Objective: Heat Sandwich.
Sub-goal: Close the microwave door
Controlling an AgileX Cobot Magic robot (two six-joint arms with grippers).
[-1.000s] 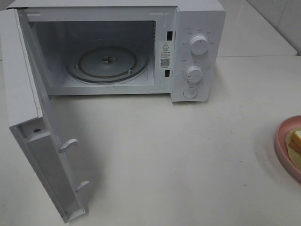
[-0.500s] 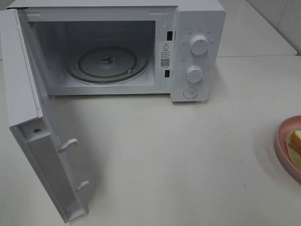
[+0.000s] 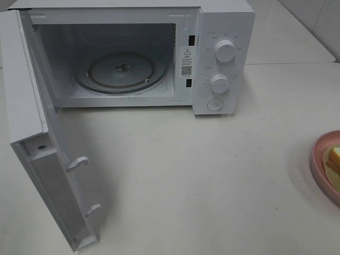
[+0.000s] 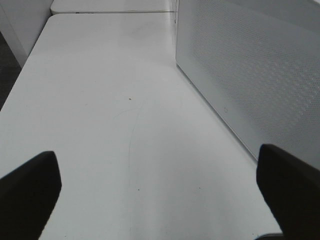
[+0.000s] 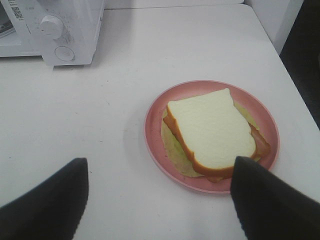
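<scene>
The sandwich (image 5: 212, 131) of white bread with orange-brown crust lies on a round pink plate (image 5: 156, 140). In the exterior high view only a slice of the plate (image 3: 320, 164) and sandwich (image 3: 334, 161) shows at the right edge. The white microwave (image 3: 223, 53) stands at the back with its door (image 3: 37, 164) swung wide open and its glass turntable (image 3: 121, 71) bare. My right gripper (image 5: 159, 197) is open, above the table just short of the plate. My left gripper (image 4: 160, 187) is open beside the microwave's open door. Neither gripper shows in the exterior high view.
The white table (image 3: 202, 180) spreads in front of the microwave. The open door juts toward the front left. Two knobs (image 3: 225, 50) and a button sit on the microwave's right panel. The table's right edge (image 5: 295, 90) runs close behind the plate.
</scene>
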